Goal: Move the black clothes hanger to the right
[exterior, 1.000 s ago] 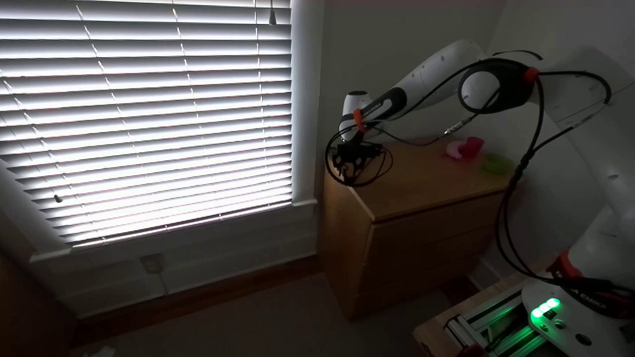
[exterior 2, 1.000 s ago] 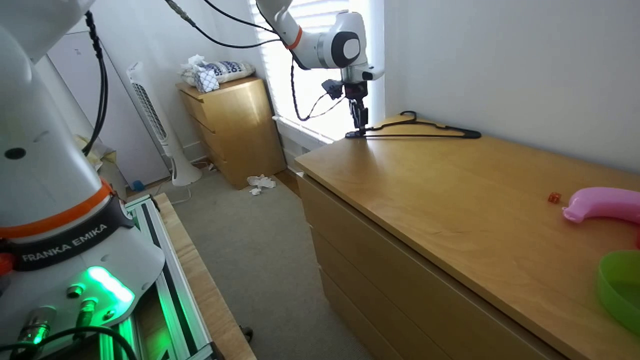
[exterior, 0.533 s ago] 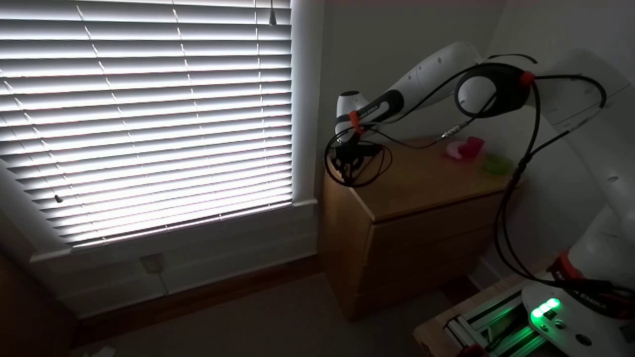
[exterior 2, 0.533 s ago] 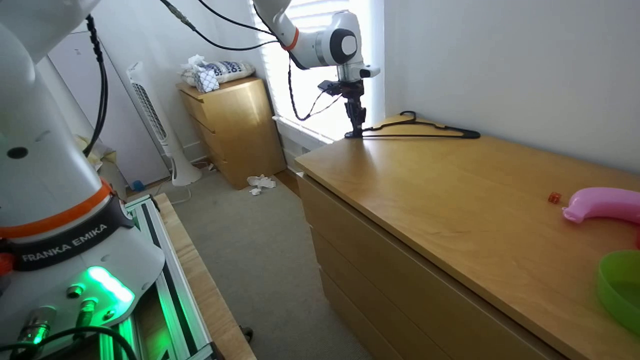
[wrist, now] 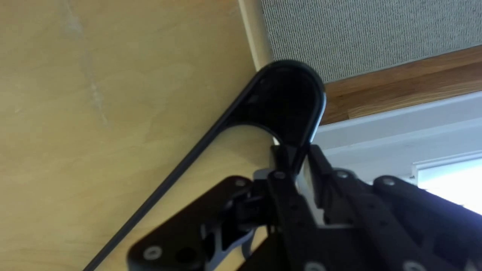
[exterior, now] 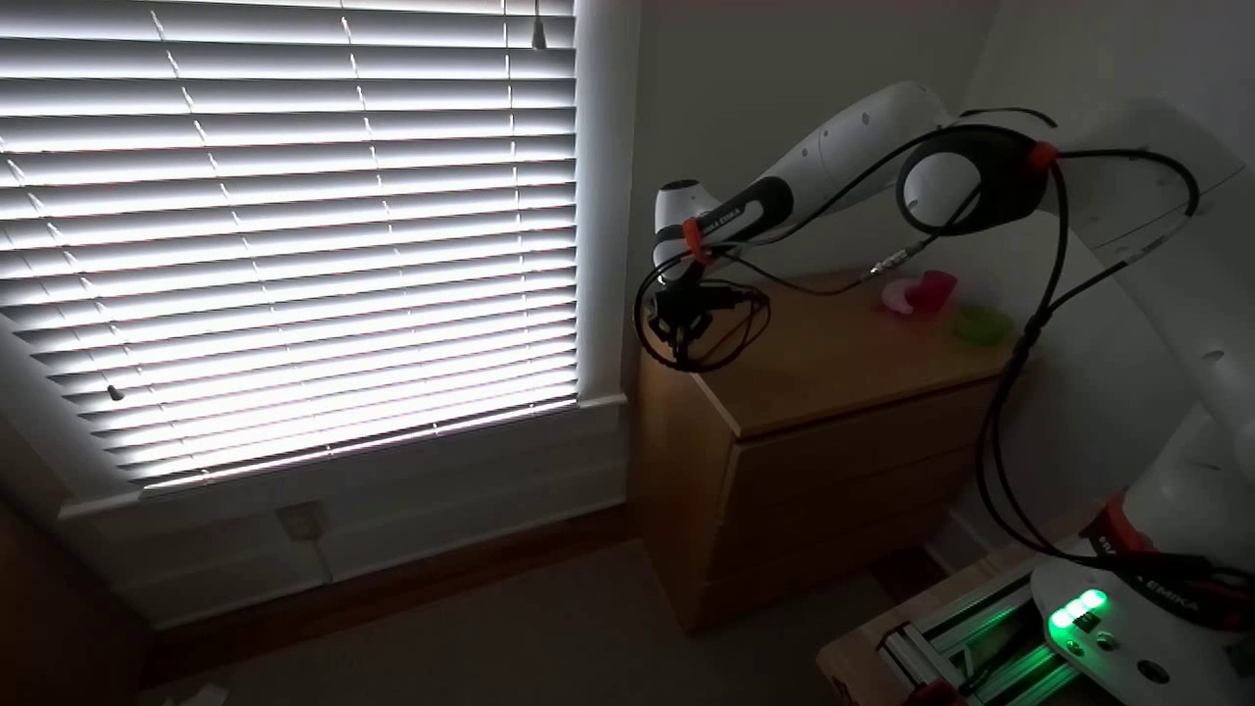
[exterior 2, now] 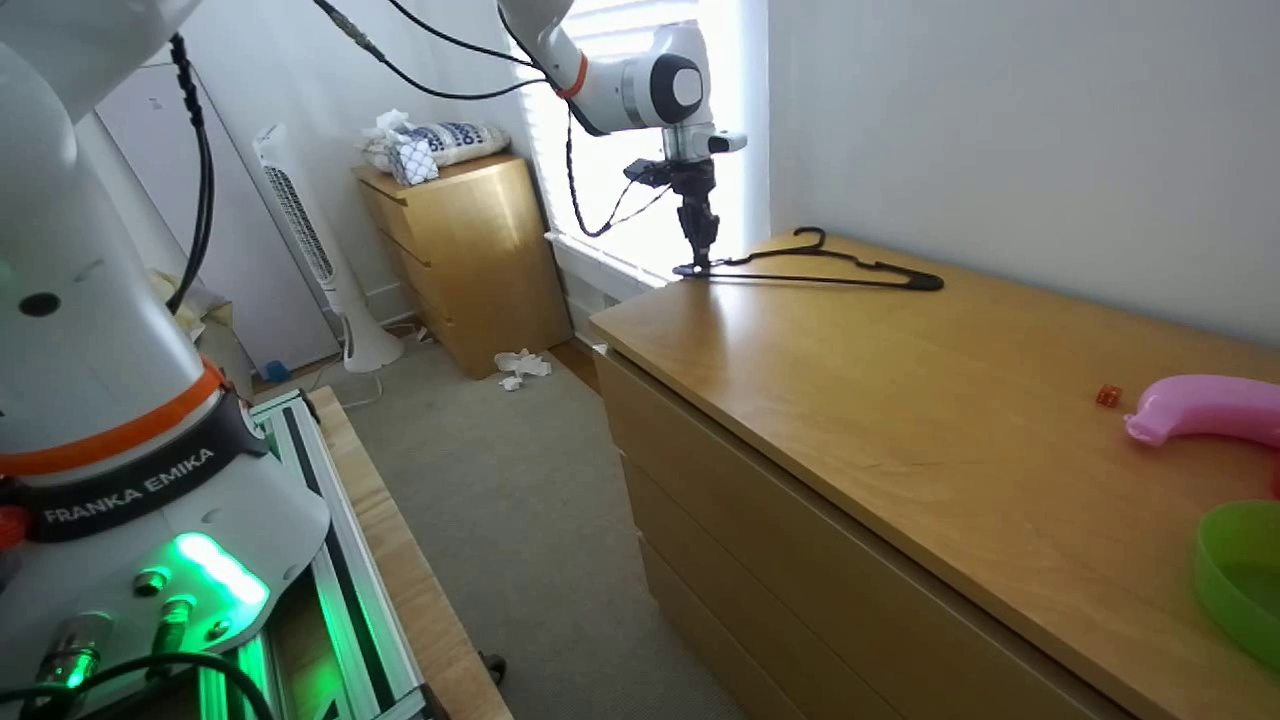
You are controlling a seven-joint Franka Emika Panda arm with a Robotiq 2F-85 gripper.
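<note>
The black clothes hanger [exterior 2: 922, 282] lies on the far end of the dresser top, near the wall, hook toward the wall. My gripper [exterior 2: 701, 266] reaches straight down onto its window-side corner. In the wrist view that rounded black corner [wrist: 288, 94] pokes out past the dresser's edge, and the gripper [wrist: 295, 152] is shut on the slanted arm just behind it. The long bottom bar runs off to the lower left there. In the dark exterior view the gripper [exterior: 683, 338] shows above the dresser's window end, but the hanger cannot be made out.
On the dresser top [exterior 2: 900, 400] lie a small red die [exterior 2: 1109, 396], a pink curved object [exterior 2: 1210, 408] and a green bowl [exterior 2: 1245, 560], all at the end away from the window. A wall rises behind; blinds [exterior: 343, 245] hang beside it.
The jaws have closed on the hanger's corner. Gripper and hanger have shifted slightly toward the window, and the hanger's far end has swung a little away from the wall.
</note>
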